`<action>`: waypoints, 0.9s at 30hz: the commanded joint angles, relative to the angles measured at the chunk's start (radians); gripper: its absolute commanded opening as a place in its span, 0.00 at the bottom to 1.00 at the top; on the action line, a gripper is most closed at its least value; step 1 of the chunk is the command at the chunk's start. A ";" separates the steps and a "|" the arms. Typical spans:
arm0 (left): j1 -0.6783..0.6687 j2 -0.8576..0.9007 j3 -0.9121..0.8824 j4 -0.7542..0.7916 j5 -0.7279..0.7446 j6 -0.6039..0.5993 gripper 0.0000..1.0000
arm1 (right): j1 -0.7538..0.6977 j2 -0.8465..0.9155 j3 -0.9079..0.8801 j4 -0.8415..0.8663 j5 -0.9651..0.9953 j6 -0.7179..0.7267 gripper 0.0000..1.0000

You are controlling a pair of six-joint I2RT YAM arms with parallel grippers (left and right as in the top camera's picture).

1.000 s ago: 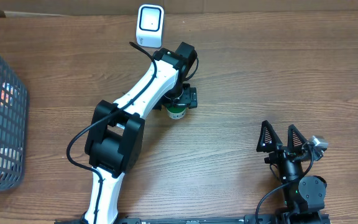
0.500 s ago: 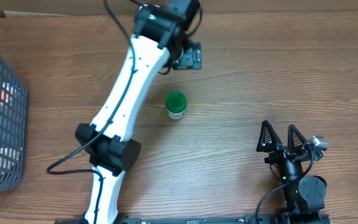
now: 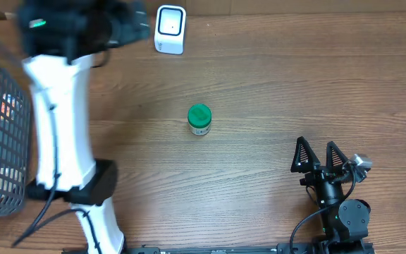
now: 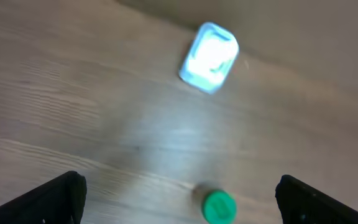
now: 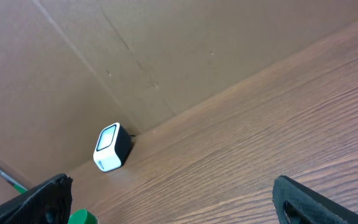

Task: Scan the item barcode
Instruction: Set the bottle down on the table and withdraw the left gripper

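Jar (image 3: 199, 120), small, green lid, white body: overhead, it stands alone mid-desk (image 3: 273, 85), well apart from the white scanner (image 3: 170, 29) at the far edge and from the wire basket (image 3: 2, 141) on the left. A second ago the left arm (image 3: 55, 113) was down over it; since then the arm has lifted off and swung, blurred, to the far left corner near the basket, while the jar has kept its place. Judged: the jar is released and faces no scanner, so either its scan is over or it must be picked up again. Lid up, long axis vertical, seen end-on; barcode not legible. Right end effector (image 3: 321, 156) parked near the front edge, fingers spread, empty. Left wrist view, blurred: left end effector (image 4: 180, 183) with fingers wide apart, holding nothing; scanner ahead, jar low between the fingers, far below. Right wrist view: scanner against the cardboard backing (image 5: 166, 56), green lid just visible at the bottom left.
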 commanded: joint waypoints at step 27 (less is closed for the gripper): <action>1.025 -0.111 -0.349 0.023 -0.061 -0.139 1.00 | -0.002 -0.008 -0.010 0.004 0.003 -0.011 1.00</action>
